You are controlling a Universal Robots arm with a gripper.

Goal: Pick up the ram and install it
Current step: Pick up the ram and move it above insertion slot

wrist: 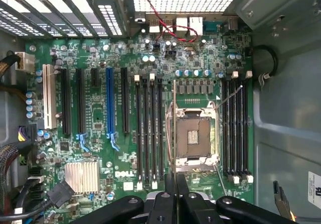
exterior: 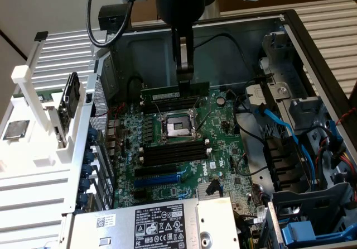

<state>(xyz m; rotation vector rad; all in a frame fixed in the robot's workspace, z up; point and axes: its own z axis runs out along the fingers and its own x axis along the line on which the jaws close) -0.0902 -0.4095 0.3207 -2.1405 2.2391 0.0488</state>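
My gripper (exterior: 183,77) hangs down into the open computer case and is shut on the ram (exterior: 162,92), a long thin green stick held level by its top edge. In the exterior view the ram hovers just above the far black memory slots (exterior: 170,106), parallel to them. The wrist view looks down the ram (wrist: 173,128) edge-on, a thin line between my fingertips (wrist: 173,191) that crosses the edge of the processor socket (wrist: 193,133). Black memory slots (wrist: 148,133) lie on one side of the socket and a second set (wrist: 235,128) on the other.
The motherboard (exterior: 223,159) fills the case floor, with the open socket (exterior: 175,127) between the far slots and the near slots (exterior: 173,151). Cables and drive bays (exterior: 290,137) crowd the exterior view's right. A white rack (exterior: 33,109) with a silver chip (exterior: 15,129) stands outside at the left.
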